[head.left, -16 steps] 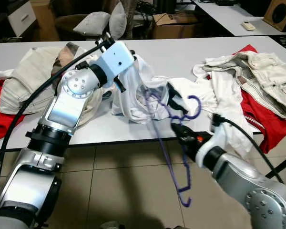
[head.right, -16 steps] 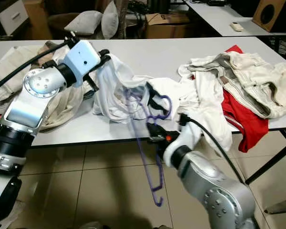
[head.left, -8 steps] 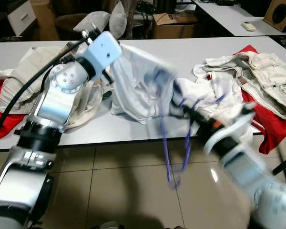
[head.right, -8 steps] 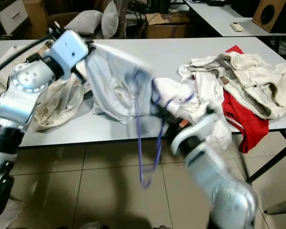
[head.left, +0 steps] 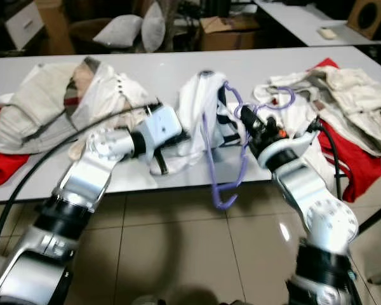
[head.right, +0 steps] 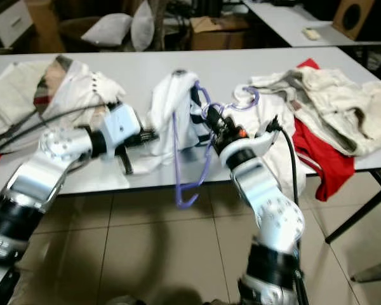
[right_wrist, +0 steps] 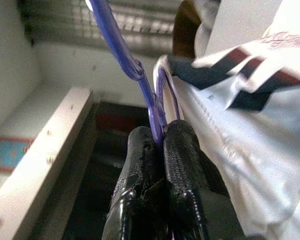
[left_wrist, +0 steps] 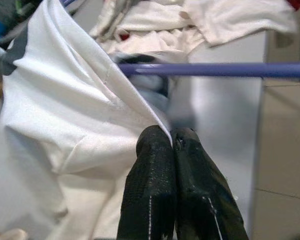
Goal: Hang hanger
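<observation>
A purple hanger hangs tilted over the table's front edge, its hook pointing right. My right gripper is shut on the hanger's neck, and the wrist view shows its fingers pinching the purple wire. A white shirt with dark trim is draped over the hanger's upper end. My left gripper is low at the table edge, left of the hanger. It is shut on a fold of the white shirt, with the hanger bar just beyond.
The white table carries a beige clothes pile and red cloth on the left. Cream trousers over red cloth lie on the right. Tiled floor lies in front, pillows and a cardboard box behind.
My right gripper has lifted the hanger up and toward the table, into the shirt. My left gripper has dropped from high above the table to its front edge, still holding the shirt.
</observation>
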Robot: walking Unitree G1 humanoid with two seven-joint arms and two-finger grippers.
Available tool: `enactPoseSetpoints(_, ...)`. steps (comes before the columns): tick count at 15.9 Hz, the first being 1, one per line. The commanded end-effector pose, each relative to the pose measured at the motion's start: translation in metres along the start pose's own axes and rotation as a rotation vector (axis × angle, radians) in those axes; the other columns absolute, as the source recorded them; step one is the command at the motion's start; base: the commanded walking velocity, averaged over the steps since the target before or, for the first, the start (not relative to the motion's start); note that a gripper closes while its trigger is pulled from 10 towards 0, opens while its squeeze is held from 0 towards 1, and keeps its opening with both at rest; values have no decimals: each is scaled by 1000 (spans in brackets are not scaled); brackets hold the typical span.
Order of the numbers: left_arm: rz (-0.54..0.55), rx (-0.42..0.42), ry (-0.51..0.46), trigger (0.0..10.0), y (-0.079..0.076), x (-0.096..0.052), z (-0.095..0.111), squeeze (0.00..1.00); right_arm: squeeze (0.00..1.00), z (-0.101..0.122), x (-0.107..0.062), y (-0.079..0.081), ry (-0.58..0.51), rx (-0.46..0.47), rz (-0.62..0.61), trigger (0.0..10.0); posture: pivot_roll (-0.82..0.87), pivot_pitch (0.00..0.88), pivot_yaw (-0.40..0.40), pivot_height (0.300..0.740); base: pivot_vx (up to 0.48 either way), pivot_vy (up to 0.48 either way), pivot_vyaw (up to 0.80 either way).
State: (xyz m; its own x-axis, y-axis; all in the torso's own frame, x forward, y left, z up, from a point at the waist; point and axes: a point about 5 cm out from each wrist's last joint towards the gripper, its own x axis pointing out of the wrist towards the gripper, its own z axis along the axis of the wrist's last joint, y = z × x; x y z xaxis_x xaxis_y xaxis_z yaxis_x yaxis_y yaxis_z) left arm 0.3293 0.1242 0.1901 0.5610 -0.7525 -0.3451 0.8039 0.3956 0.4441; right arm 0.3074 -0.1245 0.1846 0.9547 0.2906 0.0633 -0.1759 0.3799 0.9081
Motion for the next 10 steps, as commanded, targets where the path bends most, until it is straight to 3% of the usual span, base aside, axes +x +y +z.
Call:
enactPoseSetpoints(1,-25,-4,-15,0,1,-4,5,0,0,5,4,-1,-62,27,-21,10000,-96,0,14,740,0,0,0)
enactPoseSetpoints(2,-99,-64,-14,0,-5,-9,5,0,0,9,14,-7,-99,4,-68,10000,-92,0,12,740,0,0,0)
enactPoseSetpoints(3,-161,-72,0,0,-10,-14,3,0,0,11,20,-10,-123,21,-90,10000,-90,0,12,740,0,0,0)
enactPoseSetpoints(4,-186,-101,-15,784,-13,-17,4,0,0,13,25,-11,-142,36,-95,10000,-90,0,12,740,0,0,0)
enactPoseSetpoints(7,-215,-249,-183,0,-11,-20,31,0,0,14,39,-6,-200,112,-90,10000,-80,0,4,740,0,0,0)
enactPoseSetpoints(10,-225,-282,-204,0,-12,-14,37,0,0,8,48,7,-196,198,-34,10000,-78,0,3,740,0,0,0)
